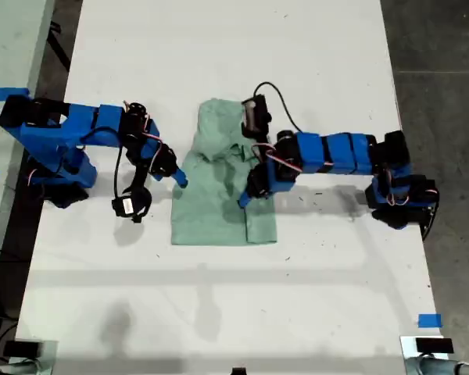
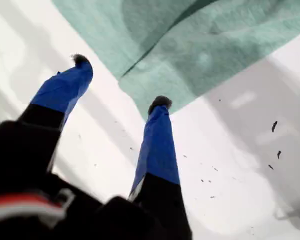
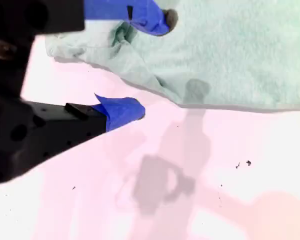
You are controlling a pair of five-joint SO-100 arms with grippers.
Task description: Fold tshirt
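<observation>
White table [image 1: 219, 297], pale mint tshirt [image 1: 211, 211] partly folded at its middle, between two blue arms. My first gripper [image 2: 120, 82] is spread, empty, at a cloth corner; my second gripper [image 3: 150, 64] gapes astride a bunched edge. Pinch both layers before lifting. Bare table near and far leaves room.

bright overhead light; wrist views overexposed, blurred.

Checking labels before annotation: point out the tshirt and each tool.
tshirt [image 1: 219, 207], exterior view, flat lower body.
first tool [image 2: 121, 82], first wrist view, between its tips.
second tool [image 3: 150, 65], second wrist view, between its tips.
</observation>
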